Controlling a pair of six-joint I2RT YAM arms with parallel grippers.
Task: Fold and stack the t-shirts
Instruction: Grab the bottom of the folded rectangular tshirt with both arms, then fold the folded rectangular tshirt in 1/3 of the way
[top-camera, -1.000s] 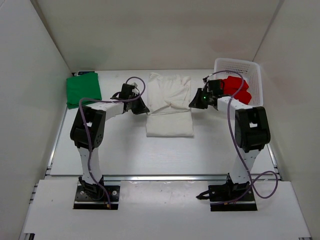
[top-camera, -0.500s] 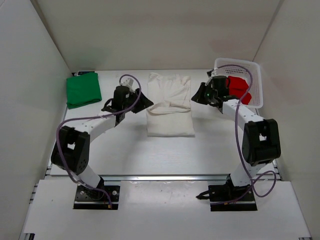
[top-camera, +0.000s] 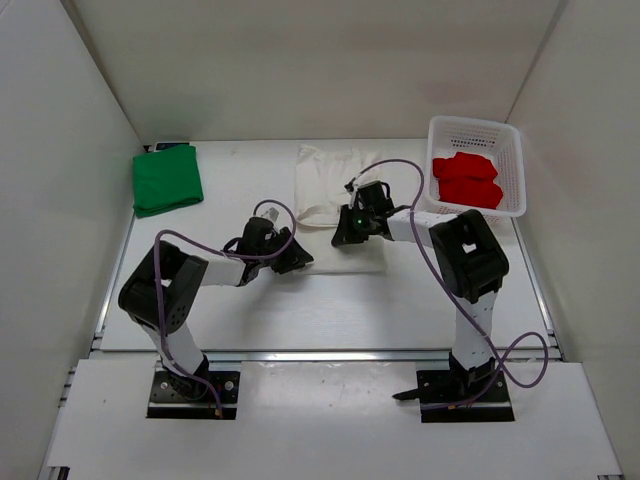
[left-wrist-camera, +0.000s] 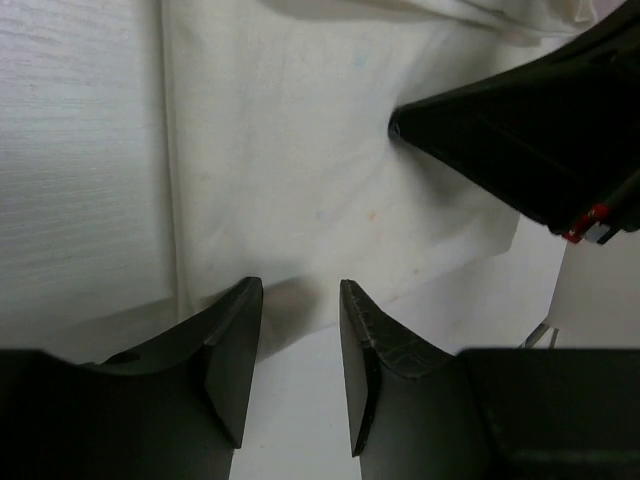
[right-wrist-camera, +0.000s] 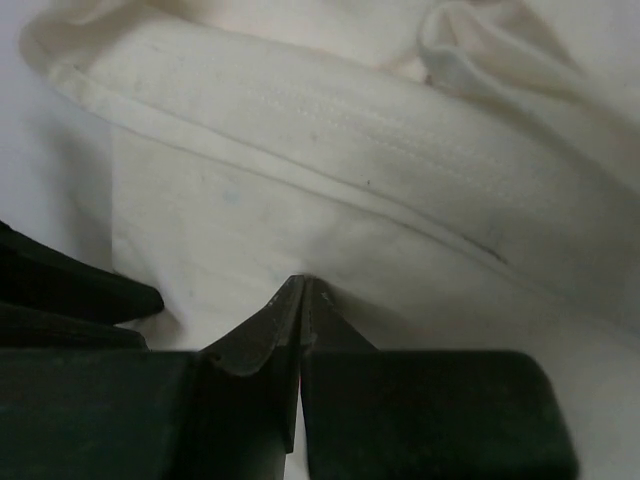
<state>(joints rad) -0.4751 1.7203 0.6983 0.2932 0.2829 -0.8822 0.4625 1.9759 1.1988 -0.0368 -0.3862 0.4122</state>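
While the right gripper, closed, pins the half-folded off-white t-shirt, the left gripper sits half-open and empty at its near hem. Next it should pinch that hem and fold it over.

Left arm, right arm: black joints, white links; purple cables; green light near right wrist; black tapered fingers.

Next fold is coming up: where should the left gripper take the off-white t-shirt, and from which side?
Grip the off-white t-shirt by its near left corner, coming in low from the near side. The hem there lies flat on the table as a free edge, just ahead of the open left gripper, so a finger can probably slide under. The shut right gripper sits further right.
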